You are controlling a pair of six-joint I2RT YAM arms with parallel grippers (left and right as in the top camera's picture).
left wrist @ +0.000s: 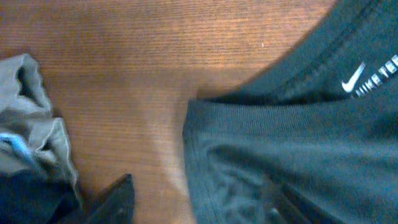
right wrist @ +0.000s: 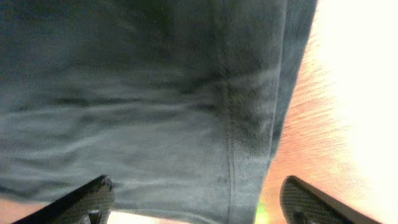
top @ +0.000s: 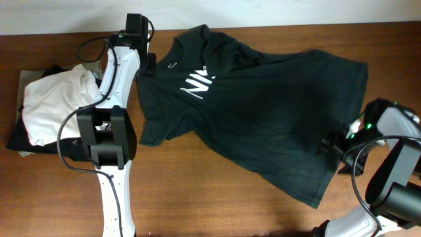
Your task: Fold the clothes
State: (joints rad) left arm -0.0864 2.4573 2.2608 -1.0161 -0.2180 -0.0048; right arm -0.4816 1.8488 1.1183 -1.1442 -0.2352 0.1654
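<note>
The wooden desk carried a dark T-shirt spread loosely and wrinkled across its middle and right side. The collar lay toward the far edge and the hem toward the near right. At the desk's left end sat a pile with a folded white shirt on top of darker garments, apart from the T-shirt.

The left tool hung over the T-shirt's collar and shoulder area at the far left of the garment. Its fingers were spread, one over bare wood and the other over the fabric, with the cloth's ribbed edge between them and nothing pinched.

The right tool was at the hem on the right side. It was spread wide too, and the stitched hem ran between its fingers.

White letters showed on the chest, and a small white logo sat inside the collar.
</note>
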